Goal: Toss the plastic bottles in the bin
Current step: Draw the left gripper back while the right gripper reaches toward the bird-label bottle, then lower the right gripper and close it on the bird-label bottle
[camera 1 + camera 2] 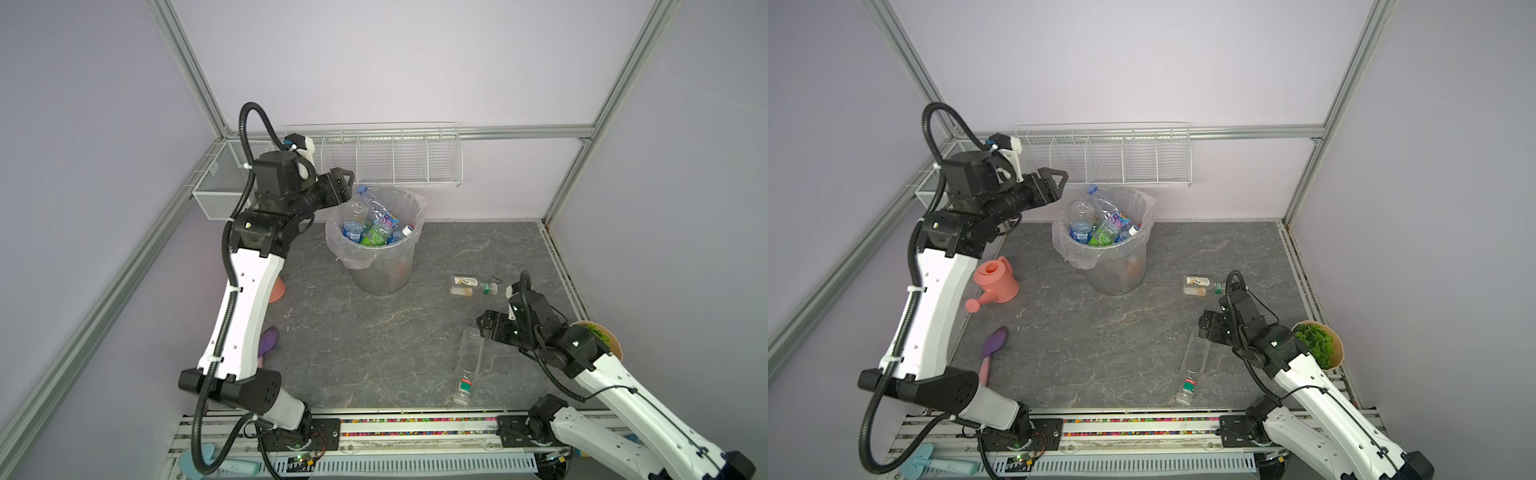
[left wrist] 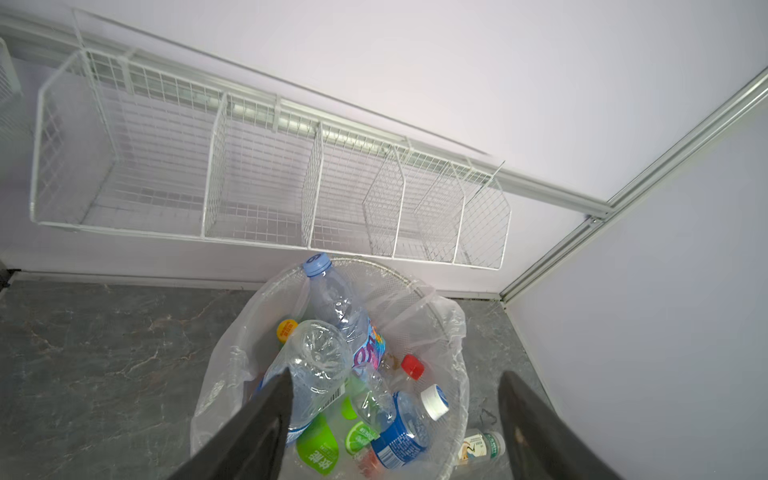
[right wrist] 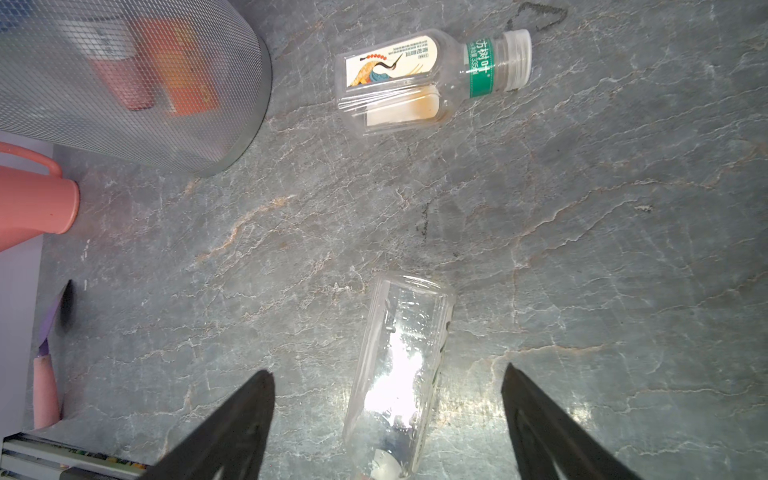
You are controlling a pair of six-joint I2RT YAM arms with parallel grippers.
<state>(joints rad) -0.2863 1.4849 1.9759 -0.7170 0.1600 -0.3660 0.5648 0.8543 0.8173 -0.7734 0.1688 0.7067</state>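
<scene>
Plastic bottles [image 1: 374,230] fill the bin [image 1: 384,276] almost to its rim in both top views; a blue-capped bottle [image 1: 363,190] pokes out over the far left of the rim. The bin stands toward the back of the grey marbled table [image 1: 365,353], close under the wire basket [image 1: 395,160] on the back wall. The left gripper [image 1: 350,185] hangs raised just beside the bin's left rim, jaws apart and empty. A wide bare stretch of table runs from the bin to the front rail. To the right lie a labelled bottle [image 1: 471,286], well apart from the bin, and a tall clear bottle [image 1: 469,359] with its cap toward the rail. The right gripper [image 1: 482,328] sits just beside that bottle's base end, jaws apart, holding nothing. A watering can [image 1: 996,282] and trowel [image 1: 994,347] keep to the left edge; a potted plant [image 1: 1316,345] sits at the right edge.

In the left wrist view the fingers [image 2: 257,424] stand wide over the bin's mouth, with nothing between them; the clear liner folds over the rim; bare table flanks the bin.

In the right wrist view the fingers [image 3: 232,424] stand wide, with the tall clear bottle lying between them unclamped; bare table lies on both its sides; the labelled bottle lies beyond, apart.
</scene>
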